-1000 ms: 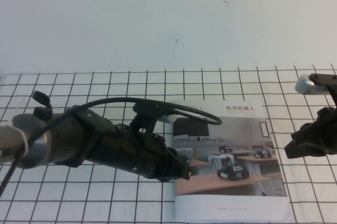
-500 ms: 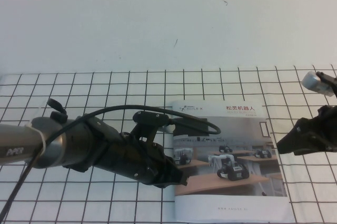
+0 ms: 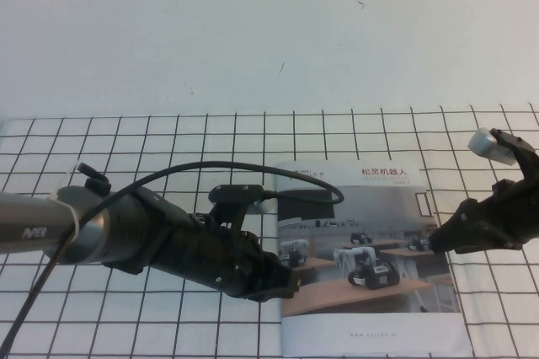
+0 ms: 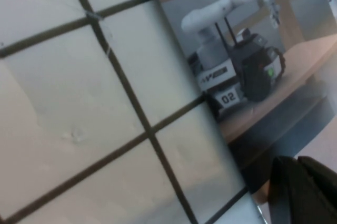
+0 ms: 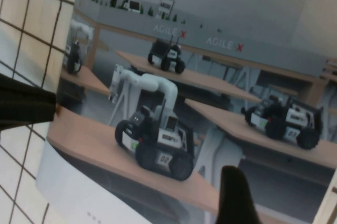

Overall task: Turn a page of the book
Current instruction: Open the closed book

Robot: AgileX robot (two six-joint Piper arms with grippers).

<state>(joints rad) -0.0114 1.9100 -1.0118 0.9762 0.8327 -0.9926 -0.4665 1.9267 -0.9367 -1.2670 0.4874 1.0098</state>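
Note:
The book [image 3: 370, 325] lies closed on the gridded table, right of the middle. Its page, the cover leaf [image 3: 379, 207], faces up with robots on wooden desks and a red title. My left gripper [image 3: 290, 279] is shut, its tip on the book's left edge. In the left wrist view its fingers [image 4: 295, 192] rest together on the cover [image 4: 237, 77]. My right gripper [image 3: 436, 241] is at the book's right edge, low over the cover. In the right wrist view one finger [image 5: 234, 197] shows over the cover [image 5: 174, 87]; the other is out of view.
A white sheet with a black grid [image 3: 168, 140] covers the table. A plain white wall [image 3: 253, 22] rises behind it. A black cable [image 3: 210, 167] loops over the left arm. The left gripper tip also shows in the right wrist view [image 5: 23, 105].
My right gripper has moved left, from off the book to its right edge. My left arm has sunk a little and its tip stays at the book's left edge.

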